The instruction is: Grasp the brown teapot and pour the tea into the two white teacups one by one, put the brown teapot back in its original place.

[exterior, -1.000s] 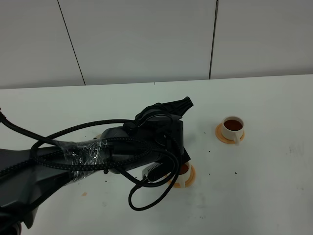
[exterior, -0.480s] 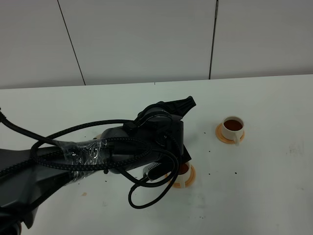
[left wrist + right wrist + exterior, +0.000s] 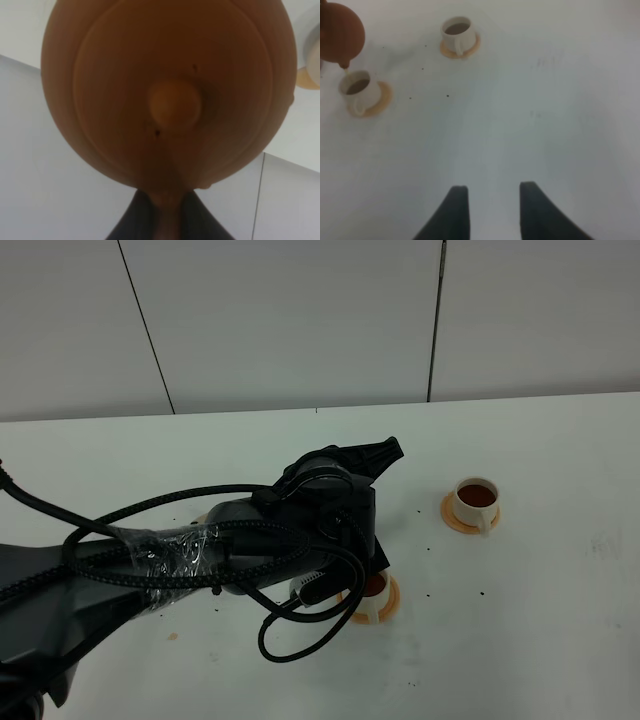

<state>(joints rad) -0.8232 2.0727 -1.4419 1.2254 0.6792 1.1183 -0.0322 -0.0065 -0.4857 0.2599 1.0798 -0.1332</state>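
Observation:
The brown teapot (image 3: 170,90) fills the left wrist view, lid and knob facing the camera. My left gripper (image 3: 167,220) is shut on its stubby handle. In the right wrist view the teapot (image 3: 340,35) hangs tilted, its spout just over the near white teacup (image 3: 356,89), which holds brown tea. From the high camera my left arm (image 3: 300,525) hides the teapot and covers part of that cup (image 3: 374,592). The far teacup (image 3: 475,500) (image 3: 458,31) stands full on its orange saucer. My right gripper (image 3: 492,212) is open above bare table. The original place is hidden.
Dark specks of spilled tea (image 3: 428,596) dot the white table (image 3: 560,570) around the cups. A loop of black cable (image 3: 300,635) hangs from the left arm close to the table. A grey panelled wall (image 3: 300,320) backs the table.
The left wrist has turned slightly further and its cable loop has shifted a little. The cups and the right gripper have not moved.

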